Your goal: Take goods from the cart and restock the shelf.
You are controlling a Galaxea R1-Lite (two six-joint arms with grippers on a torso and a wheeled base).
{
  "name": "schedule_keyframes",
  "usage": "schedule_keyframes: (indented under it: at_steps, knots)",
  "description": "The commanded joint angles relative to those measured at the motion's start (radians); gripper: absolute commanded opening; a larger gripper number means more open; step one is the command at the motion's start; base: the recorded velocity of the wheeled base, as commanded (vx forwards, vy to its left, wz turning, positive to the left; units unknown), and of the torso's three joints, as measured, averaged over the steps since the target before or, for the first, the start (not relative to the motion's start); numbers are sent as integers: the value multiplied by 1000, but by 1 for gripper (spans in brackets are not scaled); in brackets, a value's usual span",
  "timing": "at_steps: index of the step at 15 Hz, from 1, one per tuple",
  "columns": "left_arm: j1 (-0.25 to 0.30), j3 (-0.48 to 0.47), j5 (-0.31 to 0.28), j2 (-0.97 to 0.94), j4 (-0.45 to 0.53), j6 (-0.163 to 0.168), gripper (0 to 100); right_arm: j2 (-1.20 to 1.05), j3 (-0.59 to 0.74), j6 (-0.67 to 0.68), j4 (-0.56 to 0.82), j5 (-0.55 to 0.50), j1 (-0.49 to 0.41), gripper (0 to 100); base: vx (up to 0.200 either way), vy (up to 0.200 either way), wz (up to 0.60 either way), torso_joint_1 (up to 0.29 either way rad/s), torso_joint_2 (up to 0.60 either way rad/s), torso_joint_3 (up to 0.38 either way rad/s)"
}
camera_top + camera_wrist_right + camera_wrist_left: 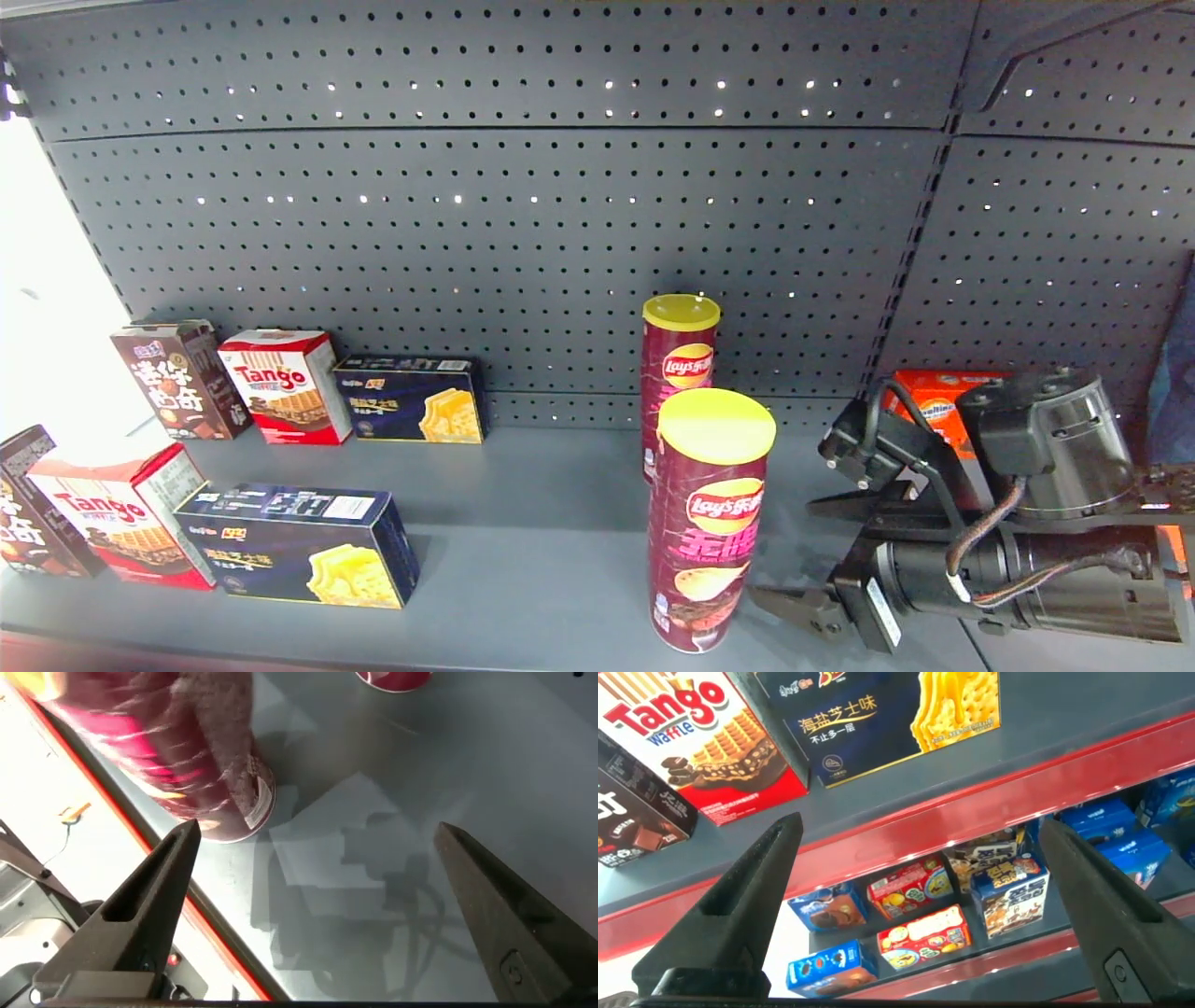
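Observation:
Two tall maroon chip cans with yellow lids stand upright on the grey shelf (532,523): the front can (708,523) near the shelf edge and the back can (679,369) close to the pegboard. My right gripper (782,551) is open just right of the front can, level with its lower half, with nothing between its fingers. In the right wrist view the front can (187,756) stands off to one side of the open right gripper (318,829), apart from it. My left gripper (922,823) is open and empty in front of the shelf's red edge (971,803).
Snack boxes fill the shelf's left part: a navy cracker box (303,546), a red wafer box (126,523) and a back row (411,399). An orange box (924,392) sits behind my right arm. A lower shelf (924,919) holds several small boxes.

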Motion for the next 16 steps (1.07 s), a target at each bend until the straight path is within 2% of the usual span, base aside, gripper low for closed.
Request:
schedule_keyframes:
  at_steps: [1, 6, 16]
  knots:
    - [0, 0, -1, 3, 0, 0, 100, -6, 2, -1, 1, 1, 2, 100, 0, 0, 0, 0, 0, 0]
    - [-2, 0, 1, 3, 0, 0, 100, -14, 4, -1, -1, -24, -55, 100, 0, 0, 0, 0, 0, 0]
    - [-2, 0, 1, 4, 0, 0, 100, 14, -10, -2, -1, -22, -29, 100, 0, 0, 0, 0, 0, 0]
